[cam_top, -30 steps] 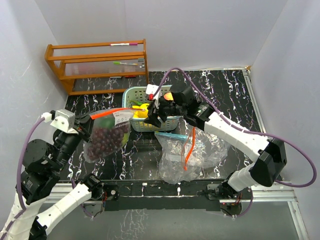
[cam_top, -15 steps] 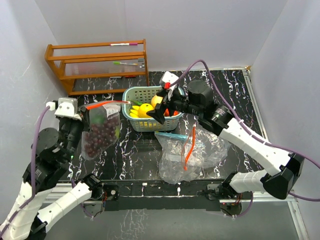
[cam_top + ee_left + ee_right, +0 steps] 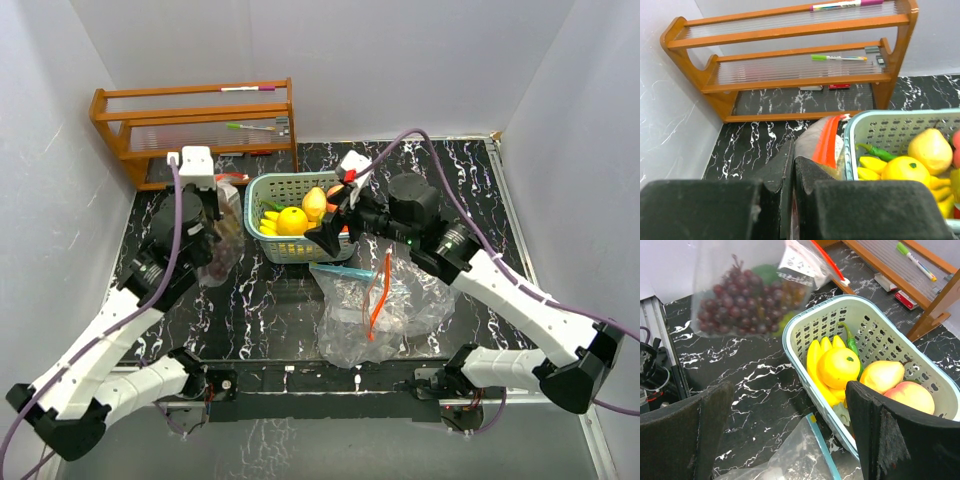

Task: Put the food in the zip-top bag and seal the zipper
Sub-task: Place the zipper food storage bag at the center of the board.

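Note:
My left gripper [image 3: 792,155] is shut on the top edge of a clear zip-top bag [image 3: 740,305], right beside its orange zipper [image 3: 827,142]. The bag hangs above the table just left of the basket, with purple grapes [image 3: 727,307] and something green inside. In the top view the left gripper [image 3: 222,195] holds it near the basket's left end. The rest of the food lies in the pale blue basket [image 3: 805,327]: bananas [image 3: 815,365], an orange [image 3: 838,367], a yellow pear-like fruit [image 3: 880,377] and a peach [image 3: 907,395]. My right gripper [image 3: 336,215] stands wide open and empty over the basket's near rim.
More crumpled clear bags [image 3: 370,310], one with a blue zipper [image 3: 822,450], lie on the black marble table in front of the basket. A wooden rack [image 3: 200,130] with pens stands at the back left. White walls close in on three sides.
My left arm swung the grape bag back and down toward the basket's left end. The right gripper opened wide and drew away from the bag's mouth to the basket.

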Motion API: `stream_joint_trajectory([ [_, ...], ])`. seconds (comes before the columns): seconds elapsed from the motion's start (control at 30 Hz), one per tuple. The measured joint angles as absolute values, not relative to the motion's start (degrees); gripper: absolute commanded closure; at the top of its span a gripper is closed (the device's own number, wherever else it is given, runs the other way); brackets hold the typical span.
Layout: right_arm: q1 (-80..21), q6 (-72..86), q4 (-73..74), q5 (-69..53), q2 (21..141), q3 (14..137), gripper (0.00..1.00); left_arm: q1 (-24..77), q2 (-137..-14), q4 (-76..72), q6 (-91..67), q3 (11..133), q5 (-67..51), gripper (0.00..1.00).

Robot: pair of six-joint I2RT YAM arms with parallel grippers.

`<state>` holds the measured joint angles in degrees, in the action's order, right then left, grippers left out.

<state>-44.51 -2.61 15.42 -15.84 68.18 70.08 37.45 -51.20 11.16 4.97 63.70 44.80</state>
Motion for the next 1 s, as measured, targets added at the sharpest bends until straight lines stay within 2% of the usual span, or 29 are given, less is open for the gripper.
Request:
stream_joint_trajectory([
  [0.1,-44.5,-2.4,15.6,-15.4,66.1,69.2,0.02,34.3,-54.9,7.8,4.8,63.6,43.6,1.0],
  [0.37,-44.5,-1.6,16.4,-14.9,63.5,67.4,0.02,17.7,-61.2,4.5,-0.1,60.6,35.8,1.0],
  [0.57,-44.5,-1.3,16.5,-14.9,63.2,66.5,0.02,14.7,-59.6,0.7,-2.1,55.6,33.0,1.0],
  [0.6,-44.5,-1.3,16.5,-14.8,63.2,66.5,0.02,14.7,-59.0,-0.1,-2.3,54.4,32.9,0.8],
  [0.67,-44.5,-1.2,16.4,-14.6,63.2,66.0,0.02,14.7,-57.7,-1.0,-2.4,52.2,32.9,0.5],
  [0.73,-44.5,-1.0,16.5,-14.2,63.2,65.3,0.02,14.7,-56.1,-1.7,-3.2,50.2,32.8,0.33],
  [0.8,-44.5,-0.5,16.6,-13.4,63.2,64.7,0.02,14.7,-54.7,-1.5,-4.8,49.1,32.6,0.05],
  [1.0,-44.5,3.3,17.4,-7.2,64.2,64.7,0.02,14.7,-53.1,2.9,-9.1,48.8,28.0,0.03],
])
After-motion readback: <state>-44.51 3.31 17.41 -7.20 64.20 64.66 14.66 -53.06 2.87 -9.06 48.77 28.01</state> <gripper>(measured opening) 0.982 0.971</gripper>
